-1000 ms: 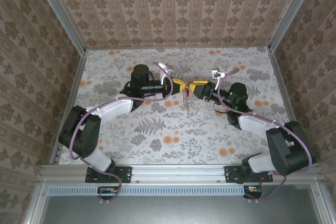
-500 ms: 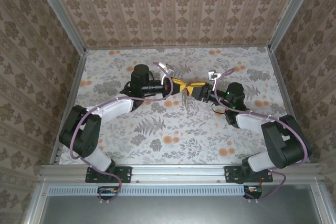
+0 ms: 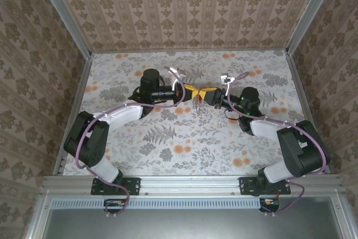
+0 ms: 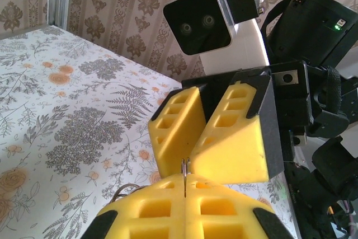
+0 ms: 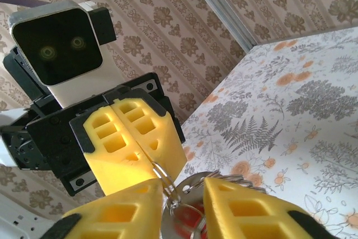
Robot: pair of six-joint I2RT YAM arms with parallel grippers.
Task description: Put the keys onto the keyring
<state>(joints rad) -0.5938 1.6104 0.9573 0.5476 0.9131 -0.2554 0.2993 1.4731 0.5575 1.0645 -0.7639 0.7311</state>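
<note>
So, halfway: my left pincer (image 5: 150, 163) clenches the keyring (image 5: 160, 176); red key (image 5: 187, 223) sits inside right pincer (image 5: 184, 195), can't tell if gripped; threading looks unfinished.

Robotics lab test cell: aluminium extrusion posts (image 3: 63, 12) are framing three wallpaper-patterned wall panels (image 3: 184, 9), a floral-print sheet is covering the surface (image 3: 184, 138), and two cabled robot arms (image 3: 112, 117) are sitting bolted to a rail (image 3: 190, 186) along its near edge.
</note>
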